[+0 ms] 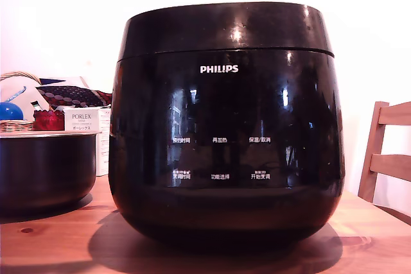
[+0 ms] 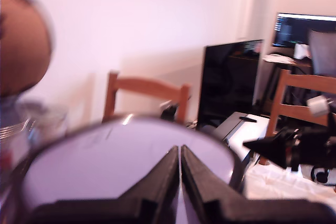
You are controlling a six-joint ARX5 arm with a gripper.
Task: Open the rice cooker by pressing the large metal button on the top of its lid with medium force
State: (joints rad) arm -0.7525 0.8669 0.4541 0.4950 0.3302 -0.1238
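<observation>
The rice cooker (image 1: 225, 133), glossy black with a white PHILIPS logo, fills the middle of the exterior view on a wooden table (image 1: 51, 242). Its lid (image 1: 225, 27) is down and closed. In the wrist view the lid's top (image 2: 105, 156) shows as a round, pale, reflecting surface just below my gripper (image 2: 180, 148). The two black fingers are pressed together with nothing between them. I cannot make out the large metal button in either view. The gripper itself does not show in the exterior view.
A smaller dark pot with a pale rim (image 1: 45, 165) stands at the exterior view's left, with a Porlex box (image 1: 80, 120) and a basket behind it. A wooden chair (image 1: 385, 152) is at the right. The wrist view shows another chair (image 2: 147, 90) and a black screen (image 2: 231, 77).
</observation>
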